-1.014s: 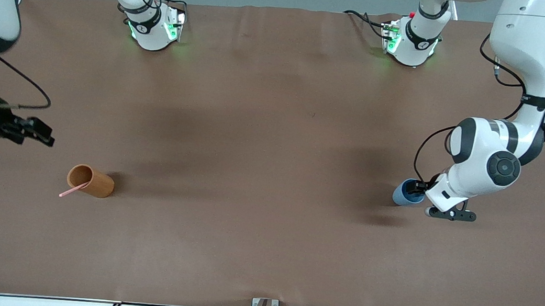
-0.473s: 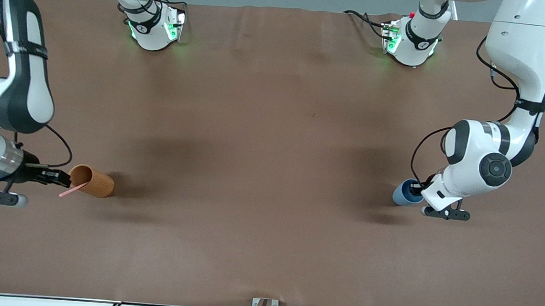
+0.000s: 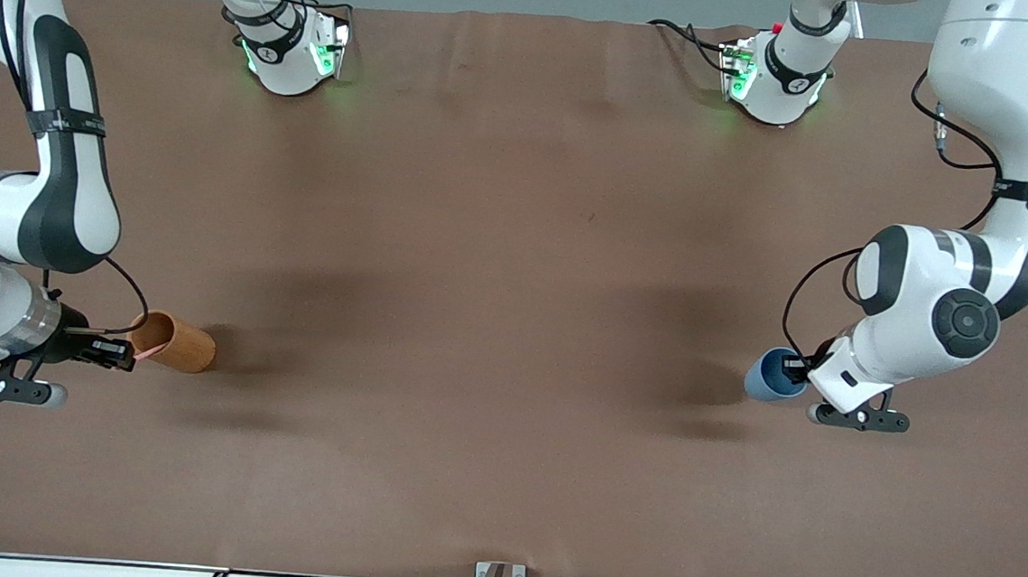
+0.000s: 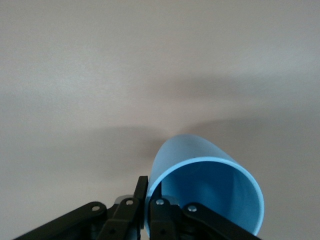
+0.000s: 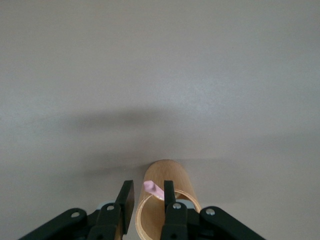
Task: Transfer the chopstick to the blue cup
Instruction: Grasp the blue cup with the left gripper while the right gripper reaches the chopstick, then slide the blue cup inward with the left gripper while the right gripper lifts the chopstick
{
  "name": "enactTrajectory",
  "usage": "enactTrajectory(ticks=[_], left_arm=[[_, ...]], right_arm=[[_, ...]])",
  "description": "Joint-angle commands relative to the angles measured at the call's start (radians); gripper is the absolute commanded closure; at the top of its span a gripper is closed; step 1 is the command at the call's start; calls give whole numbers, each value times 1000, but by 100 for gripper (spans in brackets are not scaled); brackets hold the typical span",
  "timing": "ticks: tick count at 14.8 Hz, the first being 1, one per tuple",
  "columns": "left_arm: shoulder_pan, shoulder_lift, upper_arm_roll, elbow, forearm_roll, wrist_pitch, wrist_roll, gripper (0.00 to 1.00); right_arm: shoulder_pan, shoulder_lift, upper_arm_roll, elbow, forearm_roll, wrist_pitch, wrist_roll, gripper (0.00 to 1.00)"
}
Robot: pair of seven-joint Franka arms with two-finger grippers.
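Chopstick (image 5: 153, 189) in wooden cup (image 3: 174, 343) (blue cup (image 3: 770, 375) well apart).

2 cups: 1 blue cup (image 3: 768, 376), 1 orange-brown cup (image 3: 177, 344). 1 pink chopstick (image 5: 153, 189). 2 arms, 2 grippers.

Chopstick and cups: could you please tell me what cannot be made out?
- Chopstick: right wrist view shows only its tip; a gripper finger hides the part next to it.
- Right gripper: contact with the chopstick unclear, front view too small.
- Blue cup: left wrist view's edge cuts off its rim at the left gripper.
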Motion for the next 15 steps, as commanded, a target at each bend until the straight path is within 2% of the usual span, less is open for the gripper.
enactTrajectory(ticks=[1,5,9,10,12,15], left_arm=[[-13,-6,-116,82,21,-95,-252,100],[-91,16,-262,98,78,-95,-643,100],[-236,138,-282,217,96,-89,-907,100],[-270,164,-282,234,98,-82,-952,100],[-330,201,-281,259,118,-45,-1038,100],[-367,235,-279,260,183,0,-1118,100]], right_arm=[[-3,-4,1,4,-11,4,-1,75],[-1,2,1,4,-8,28,-1,75],[-3,7,-1,2,-5,45,-1,79],[-3,5,-1,2,-5,42,-1,84],[-3,2,-1,5,-17,36,-1,95],[-4,-28,-1,19,-17,30,-7,97]])
